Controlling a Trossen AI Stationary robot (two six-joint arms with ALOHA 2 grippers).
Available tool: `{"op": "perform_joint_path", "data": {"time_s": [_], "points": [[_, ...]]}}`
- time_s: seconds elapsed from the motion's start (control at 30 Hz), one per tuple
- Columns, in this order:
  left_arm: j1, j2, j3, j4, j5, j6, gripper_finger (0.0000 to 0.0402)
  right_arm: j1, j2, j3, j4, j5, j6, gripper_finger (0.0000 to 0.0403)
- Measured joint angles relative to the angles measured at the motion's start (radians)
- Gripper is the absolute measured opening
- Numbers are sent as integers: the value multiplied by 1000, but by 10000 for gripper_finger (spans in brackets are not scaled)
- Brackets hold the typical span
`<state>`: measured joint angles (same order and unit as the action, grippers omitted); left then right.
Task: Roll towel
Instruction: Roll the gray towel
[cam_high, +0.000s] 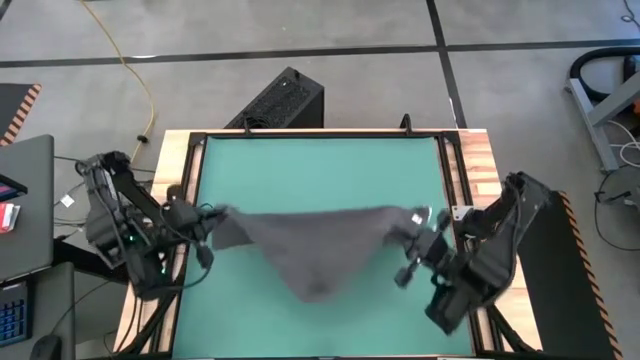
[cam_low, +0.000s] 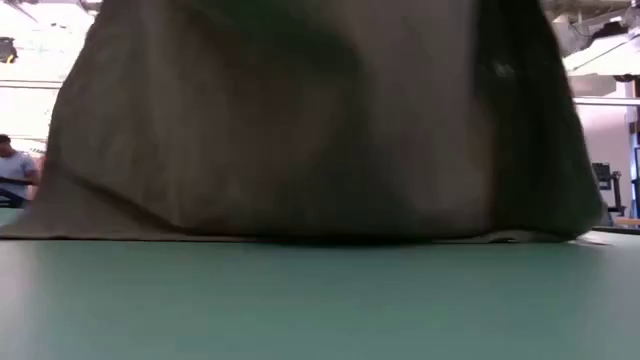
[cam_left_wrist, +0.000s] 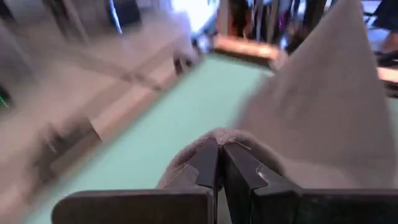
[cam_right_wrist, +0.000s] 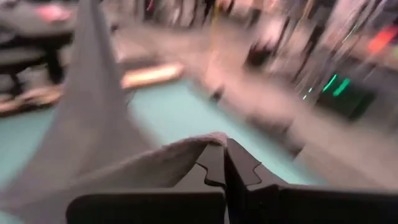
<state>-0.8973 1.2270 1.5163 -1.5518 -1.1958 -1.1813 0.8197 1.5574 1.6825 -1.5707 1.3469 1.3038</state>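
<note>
My left gripper (cam_left_wrist: 220, 155) and right gripper (cam_right_wrist: 225, 155) pinch the dark grey soft cloth towel (cam_high: 320, 245) by its corners, sagging mid-frame; its tag is seemingly visible by the right gripper.

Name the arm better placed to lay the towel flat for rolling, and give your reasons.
Neither alone: the left gripper and right gripper each pinch a top corner of the towel, which hangs stretched between them above the green table. Its lower edge touches the mat in the low view. Likely both lower together.
</note>
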Motion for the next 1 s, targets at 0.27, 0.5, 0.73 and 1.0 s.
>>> {"op": "perform_joint_path", "data": {"time_s": [0.27,0.5,0.73,1.0], "points": [[354,-159,19,-18,-217,378,0,-371,-151,58,-1,120,-380,9],[732,-334,92,-19,-376,604,0,-823,-270,58,51,165,-643,9],[778,-417,195,149,-246,866,0,-1019,-288,57,209,107,-950,10],[774,-404,-20,95,146,761,0,-813,-232,12,100,-29,-772,10]]}}
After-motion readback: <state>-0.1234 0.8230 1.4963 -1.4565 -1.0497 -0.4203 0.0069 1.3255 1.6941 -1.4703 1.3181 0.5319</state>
